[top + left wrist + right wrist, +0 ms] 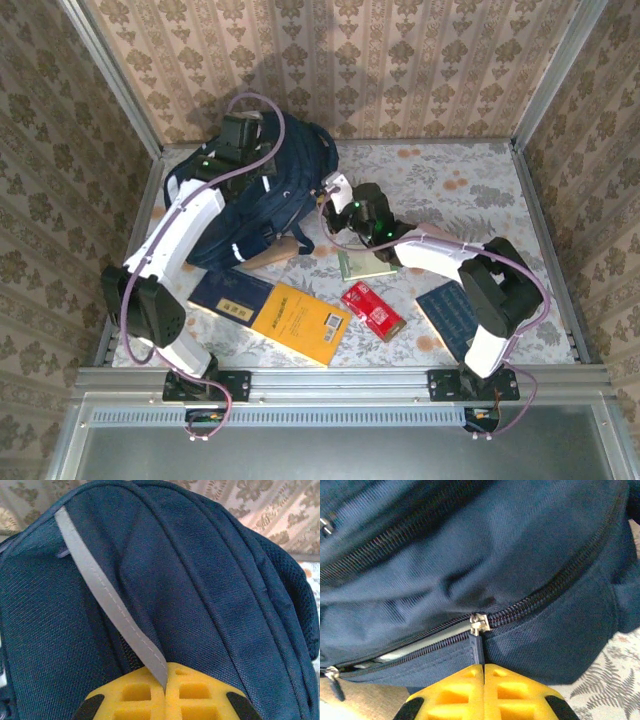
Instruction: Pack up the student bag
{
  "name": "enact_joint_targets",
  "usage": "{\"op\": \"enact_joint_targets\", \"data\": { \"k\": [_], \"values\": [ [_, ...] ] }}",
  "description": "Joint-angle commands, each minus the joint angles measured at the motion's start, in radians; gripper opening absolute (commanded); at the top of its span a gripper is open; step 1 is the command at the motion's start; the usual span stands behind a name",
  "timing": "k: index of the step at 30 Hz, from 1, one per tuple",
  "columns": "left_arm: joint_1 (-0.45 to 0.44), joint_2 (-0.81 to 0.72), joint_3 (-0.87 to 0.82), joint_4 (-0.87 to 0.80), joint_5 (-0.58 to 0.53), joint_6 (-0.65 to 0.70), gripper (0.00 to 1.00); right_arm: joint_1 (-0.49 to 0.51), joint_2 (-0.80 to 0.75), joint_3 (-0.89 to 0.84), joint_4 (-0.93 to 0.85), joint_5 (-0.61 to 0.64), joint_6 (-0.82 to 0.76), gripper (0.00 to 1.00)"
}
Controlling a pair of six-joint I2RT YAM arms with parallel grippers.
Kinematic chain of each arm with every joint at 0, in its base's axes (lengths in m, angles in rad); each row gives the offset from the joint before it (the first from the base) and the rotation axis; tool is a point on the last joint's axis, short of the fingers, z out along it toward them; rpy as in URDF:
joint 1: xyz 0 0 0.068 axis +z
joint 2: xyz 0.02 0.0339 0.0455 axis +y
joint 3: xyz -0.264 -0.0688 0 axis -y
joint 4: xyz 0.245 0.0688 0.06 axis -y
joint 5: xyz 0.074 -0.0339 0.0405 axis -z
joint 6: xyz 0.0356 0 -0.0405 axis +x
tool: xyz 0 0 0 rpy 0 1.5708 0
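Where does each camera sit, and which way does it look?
Top external: above and behind the robot, looking down at the table; left arm and right arm show.
Left wrist: on the left arm, facing the student bag; left gripper shut on grey strap.
Right wrist: on the right arm, facing the bag's zipper; right gripper shut on zipper pull.
All share the bag.

— We get soft, even overhead light on the tabletop (480, 190); a faint shadow falls on the back wall (400, 60).
— Our wrist views look dimmer: the student bag (200, 605) sharp, far background blurred.
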Motion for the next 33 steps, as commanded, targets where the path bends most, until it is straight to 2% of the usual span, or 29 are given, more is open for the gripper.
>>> {"op": "enact_joint_targets", "data": {
  "k": [1, 3, 5, 7, 10, 12, 15, 17, 21, 25, 31, 33],
  "values": [
    [-0.014, 0.044, 0.147, 0.055, 0.103, 0.18, 0.0, -0.01, -0.032, 0.026, -0.067, -0.157, 0.032, 0.0],
    [-0.013, 0.088, 0.219, 0.017, 0.143, 0.239, 0.0, -0.011, -0.04, 0.004, -0.06, -0.203, 0.036, 0.0],
    [-0.058, 0.135, 0.295, -0.03, 0.145, 0.287, 0.0, -0.01, -0.052, -0.027, -0.05, -0.212, 0.041, 0.0],
    [-0.08, 0.166, 0.344, -0.063, 0.11, 0.315, 0.0, -0.01, -0.071, -0.056, -0.05, -0.175, 0.037, 0.0],
    [-0.093, 0.17, 0.329, -0.051, 0.06, 0.301, 0.0, -0.02, -0.105, -0.103, -0.056, -0.077, 0.037, 0.0],
    [-0.089, 0.158, 0.296, -0.028, 0.033, 0.266, 0.0, -0.025, -0.129, -0.129, -0.062, 0.028, 0.048, 0.11],
    [-0.079, 0.137, 0.257, -0.008, 0.005, 0.218, 0.0, -0.032, -0.168, -0.182, -0.057, 0.283, 0.06, 0.28],
    [-0.074, 0.122, 0.238, -0.001, -0.004, 0.189, 0.0, -0.033, -0.2, -0.22, -0.037, 0.409, 0.058, 0.31],
    [-0.074, 0.107, 0.223, -0.001, -0.038, 0.16, 0.0, -0.037, -0.238, -0.261, -0.004, 0.547, 0.025, 0.34],
    [-0.075, 0.103, 0.225, -0.011, -0.075, 0.143, 0.0, -0.05, -0.287, -0.299, 0.045, 0.467, 0.017, 0.35],
    [-0.076, 0.087, 0.228, -0.011, -0.078, 0.112, 0.0, -0.052, -0.289, -0.301, 0.08, 0.077, -0.017, 0.35],
    [-0.075, 0.079, 0.229, -0.01, -0.078, 0.102, 0.0, -0.045, -0.271, -0.298, 0.1, 0.043, -0.006, 0.37]
  ]
}}
